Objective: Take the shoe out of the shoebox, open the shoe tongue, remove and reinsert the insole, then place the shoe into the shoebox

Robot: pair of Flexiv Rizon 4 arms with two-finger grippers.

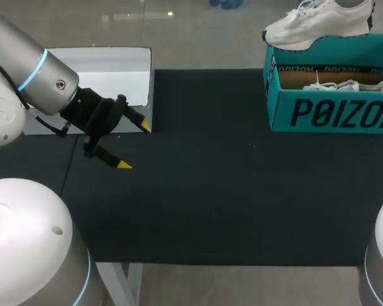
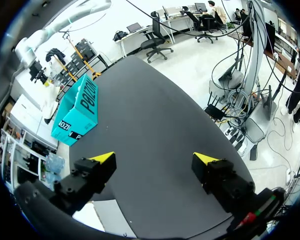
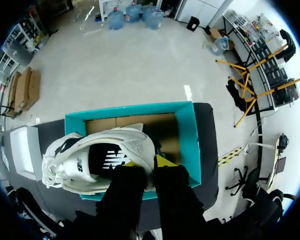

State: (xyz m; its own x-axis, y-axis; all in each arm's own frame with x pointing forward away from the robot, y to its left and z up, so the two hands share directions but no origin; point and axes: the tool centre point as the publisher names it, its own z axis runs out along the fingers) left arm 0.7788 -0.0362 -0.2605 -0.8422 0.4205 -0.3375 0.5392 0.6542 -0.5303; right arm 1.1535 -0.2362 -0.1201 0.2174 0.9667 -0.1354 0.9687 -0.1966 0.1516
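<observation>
**A:** Which step is in hand?

**B:** The last, by my reading: putting the shoe back into the shoebox. The right gripper (image 3: 149, 162) is closed narrowly on the heel collar of the white lace-up running shoe (image 3: 90, 160). It holds the shoe over the open teal cardboard shoebox (image 3: 187, 135). In the head view the sole is level and above the rim.

**A:** And the other arm?

**B:** The left gripper (image 1: 133, 145) hangs over the far left of the black table mat (image 1: 210, 191), just beside a flat white panel (image 1: 108, 73). Its fingers are spread wide and hold nothing. It is well apart from the box.

**A:** What does the next move call for?

**B:** I think the shoe should be brought fully over the box and lowered into it. The left gripper is not needed for this. The grip is at the heel only, so the toe may sag or swing, and the pinch needs to stay firm.

**A:** How does the shoe look?

**B:** It is white all over, with a thick pale sole and white laces bunched at the throat. A dark insole shows through the opening. The toe points toward the robot's left. A second white shoe (image 1: 351, 85) lies inside the box, with mostly its laces showing.
</observation>
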